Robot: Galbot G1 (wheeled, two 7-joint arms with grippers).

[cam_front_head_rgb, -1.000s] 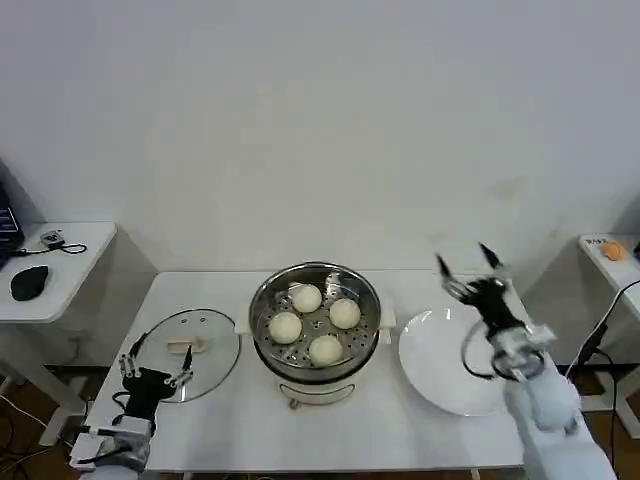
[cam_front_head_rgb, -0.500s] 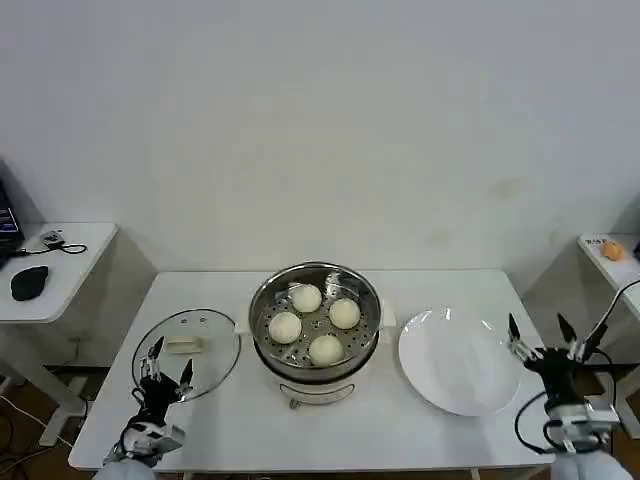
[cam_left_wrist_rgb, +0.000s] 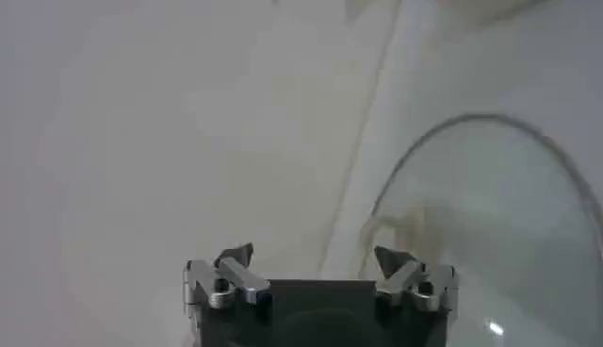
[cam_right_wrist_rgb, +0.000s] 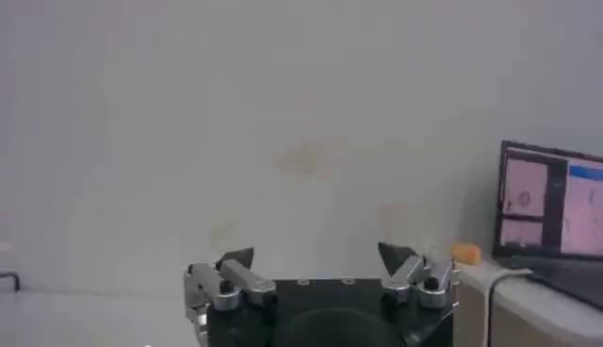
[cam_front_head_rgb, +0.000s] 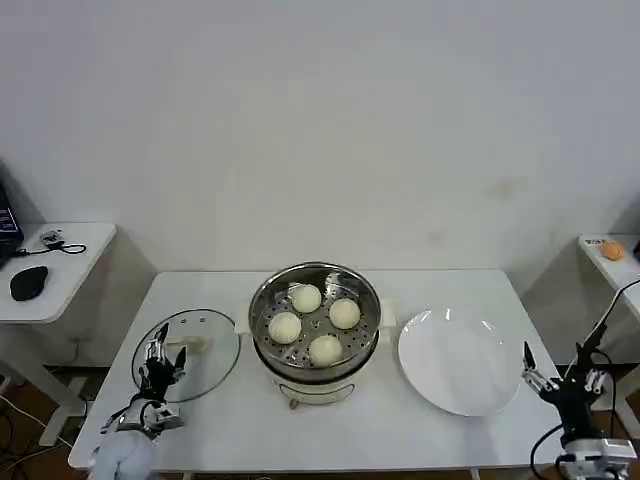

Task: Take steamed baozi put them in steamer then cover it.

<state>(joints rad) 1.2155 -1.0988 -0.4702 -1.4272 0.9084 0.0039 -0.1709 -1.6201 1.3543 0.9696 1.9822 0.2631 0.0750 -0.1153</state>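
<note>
A white table (cam_front_head_rgb: pixel 440 290) carries the steamer (cam_front_head_rgb: pixel 315 335) at its middle, uncovered, with four buns (cam_front_head_rgb: pixel 306 298) laid on its perforated tray. A bare white plate (cam_front_head_rgb: pixel 455 362) lies to its right. The glass lid (cam_front_head_rgb: pixel 200 350) lies flat to its left. The left pincer (cam_front_head_rgb: pixel 160 362) is held spread over the lid's near edge. The right pincer (cam_front_head_rgb: pixel 570 378) is held spread off the table's right corner.

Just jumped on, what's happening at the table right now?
All four steamed baozi sit inside the steamer at the table's middle, which is uncovered. The cover lies flat on the table to the robot's left. The left gripper, open, hovers at the cover's near edge, close to its handle, holding nothing. The right gripper, also open and empty, is held high at the table's right edge, beside the bare white plate. Covering the steamer is what remains.
</note>
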